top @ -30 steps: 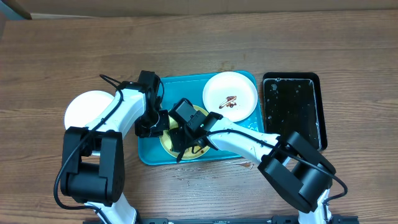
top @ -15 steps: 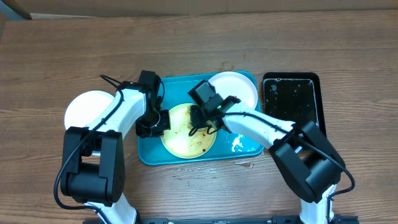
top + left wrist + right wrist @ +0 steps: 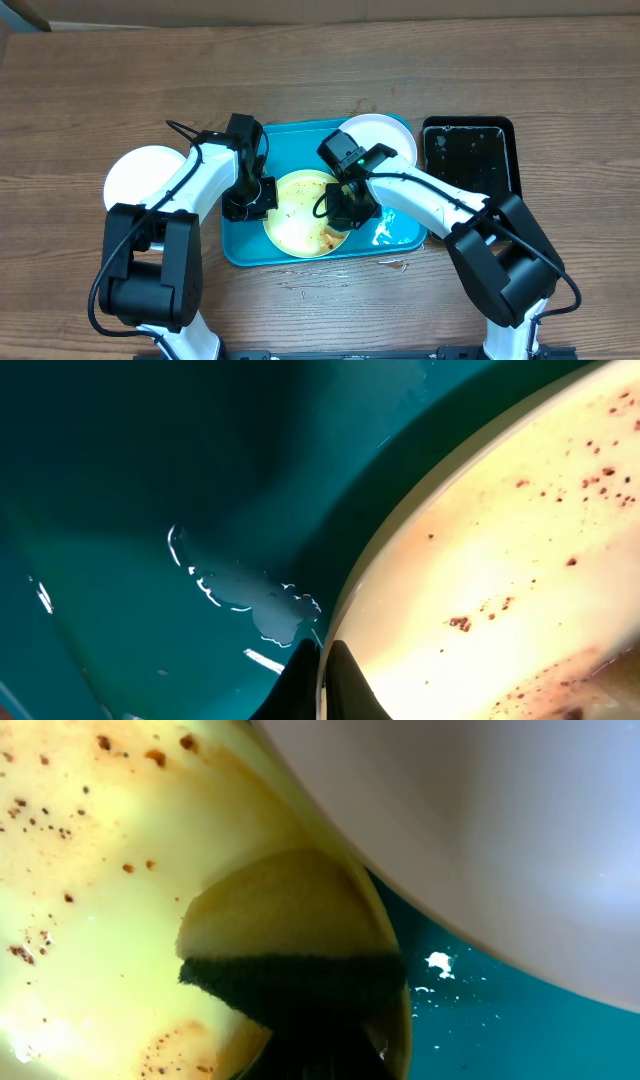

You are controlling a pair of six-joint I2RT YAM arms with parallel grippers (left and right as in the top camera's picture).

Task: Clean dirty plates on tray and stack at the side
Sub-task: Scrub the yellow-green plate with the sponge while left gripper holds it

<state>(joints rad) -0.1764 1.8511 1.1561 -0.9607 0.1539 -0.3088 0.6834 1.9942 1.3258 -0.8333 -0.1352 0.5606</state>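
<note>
The pale yellow-green plate (image 3: 300, 222), speckled with brown sauce, lies in the turquoise tray (image 3: 240, 245). My left gripper (image 3: 256, 198) is shut on its left rim; the left wrist view shows the jaws (image 3: 322, 678) pinching the plate's edge (image 3: 500, 560). My right gripper (image 3: 350, 206) is shut on a yellow sponge with a dark scouring side (image 3: 285, 945) and presses it on the plate's right part (image 3: 90, 870). A white plate (image 3: 390, 138) sits at the tray's back right, partly under the right arm, and overlaps the yellow-green plate's rim (image 3: 480, 820). Another white plate (image 3: 135, 175) lies on the table left of the tray.
A narrow glossy black tray (image 3: 470, 175), wet inside, stands right of the turquoise tray. Water puddles lie on the turquoise tray floor (image 3: 260, 605) and near its front right corner (image 3: 385, 232). Wooden table surrounds both trays.
My right gripper has swept the sponge from the plate's left-centre up and across to its right side. The left gripper has kept its grip on the rim; the plate shifted slightly.
</note>
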